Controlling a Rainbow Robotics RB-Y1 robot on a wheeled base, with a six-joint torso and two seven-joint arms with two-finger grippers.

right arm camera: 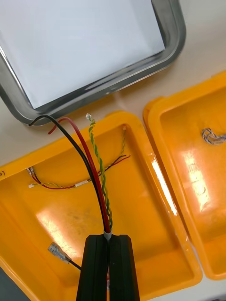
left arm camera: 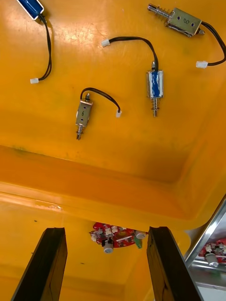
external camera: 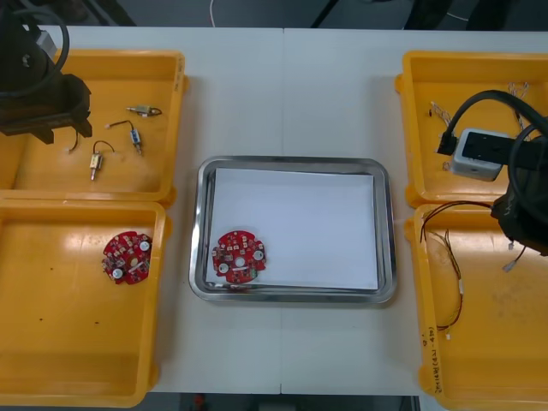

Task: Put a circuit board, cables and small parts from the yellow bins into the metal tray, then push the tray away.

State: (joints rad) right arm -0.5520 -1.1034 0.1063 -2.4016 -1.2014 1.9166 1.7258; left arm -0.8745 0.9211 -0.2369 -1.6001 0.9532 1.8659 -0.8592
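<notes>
Right end effector (right arm camera: 108,263) has its two black fingers pressed onto a cable bundle (right arm camera: 96,188) of black, red and twisted yellow-green strands, pinched near its middle above the near right bin (right arm camera: 155,235). From the pinch the bundle runs straight away from the fingers, its long axis aimed at the metal tray (right arm camera: 172,42). Its free ends reach past the bin's wall to the strip of surface (right arm camera: 141,101) just beside the tray's rim. So the tray lies ahead of the fingers along the bundle's own line, toward the middle of the surface, and this arm is slightly the nearer one to it. The coming move, I judge, is a short carry that way with the free ends leading.

The tray, white inside, holds a circuit board (external camera: 239,256) in its near left corner. Left end effector (left arm camera: 106,263) hangs with fingers spread over the far left bin (external camera: 163,86); small metal parts (left arm camera: 154,87) lie beyond them, untouched.

Hard to tell: whether the bundle is clear of the thin cable (right arm camera: 80,183) lying in the bin, which it crosses. In the front view the arm's dark bulk covers the pinch
</notes>
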